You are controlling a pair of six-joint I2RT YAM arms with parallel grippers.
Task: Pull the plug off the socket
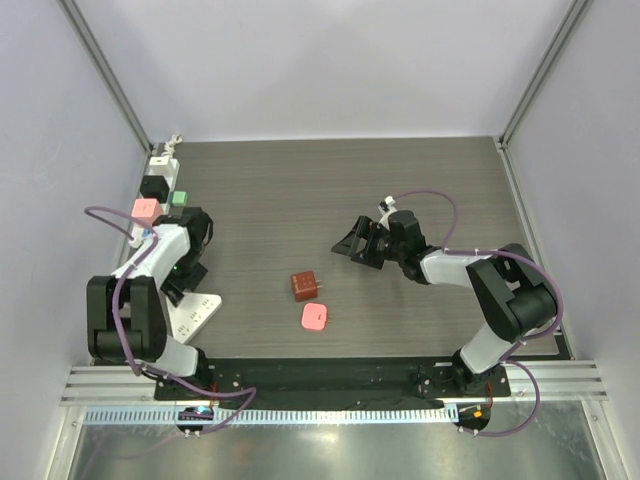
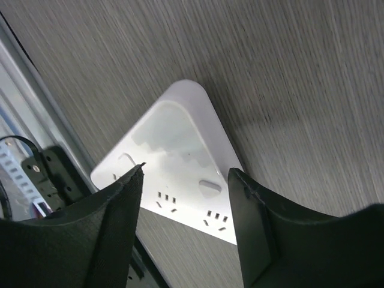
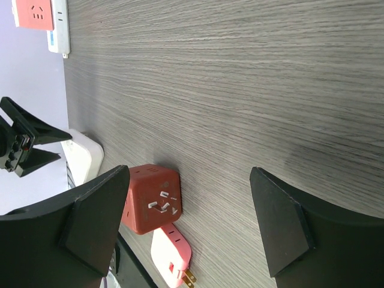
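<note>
The white power strip [image 2: 180,138] lies along the table's [image 1: 400,200] left edge, and the left fingers [image 2: 120,204] hang apart over a separate white socket, holding nothing. Mid-table, the right fingers [image 3: 96,210] gape wide, nothing between them, near a loose red cube adapter [image 3: 153,198] and pink plug [image 3: 171,252].

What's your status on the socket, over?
Left gripper open, empty, above separate white socket. Right gripper open, empty, mid-table. Black plug, green plug, pink plug seated in power strip. Red cube and loose pink plug on table, not in way.
</note>
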